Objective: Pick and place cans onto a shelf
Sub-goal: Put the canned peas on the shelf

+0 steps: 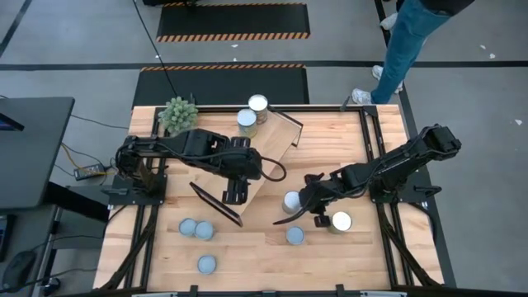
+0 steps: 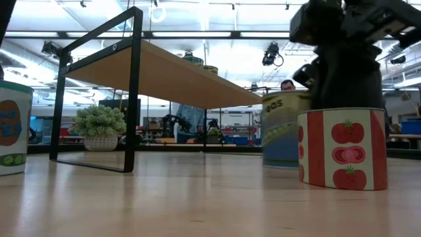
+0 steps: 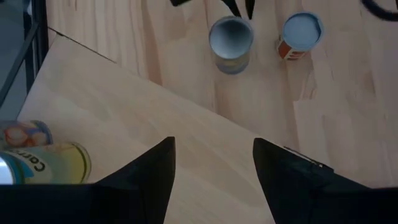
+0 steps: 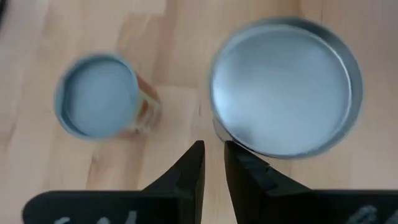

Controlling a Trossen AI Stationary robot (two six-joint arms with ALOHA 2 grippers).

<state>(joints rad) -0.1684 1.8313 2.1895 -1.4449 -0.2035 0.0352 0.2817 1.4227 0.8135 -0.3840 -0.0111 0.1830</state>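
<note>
We are hovering our right gripper (image 1: 304,209), fingers nearly closed and holding nothing, just beside a silver-topped can (image 1: 292,201) on the table. Our left gripper (image 1: 233,196), open and empty, is hanging over the shelf (image 1: 276,132), where two cans (image 1: 252,112) are standing.

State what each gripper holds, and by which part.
Nothing is held. The left gripper is open above the shelf; the right gripper, nearly closed, grips neither can.

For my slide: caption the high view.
Two cans on the shelf; left pincer open above it, right pincer among table cans.
</note>
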